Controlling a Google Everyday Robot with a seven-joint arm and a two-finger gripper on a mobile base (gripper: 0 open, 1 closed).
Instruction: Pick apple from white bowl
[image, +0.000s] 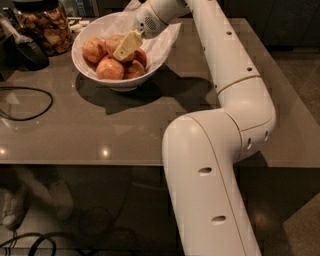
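The white bowl (95, 67), lined with crumpled white paper, stands toward the back of the table, left of centre, and holds several apples. The largest, pale yellow-orange apple (111, 43) lies in the middle of the bowl, partly hidden behind my gripper. My gripper (126, 46) reaches down into the bowl from the right, and its cream tip rests over this apple. Smaller orange-red apples (110, 69) lie around it, and a deep-red one (141, 57) is just to the gripper's right.
A glass jar of brown snacks (47, 30) stands at the back left, with a dark object (27, 50) beside it. A black cable (25, 102) loops on the table's left. My arm's big white links (210, 165) fill the right foreground over the table's front edge.
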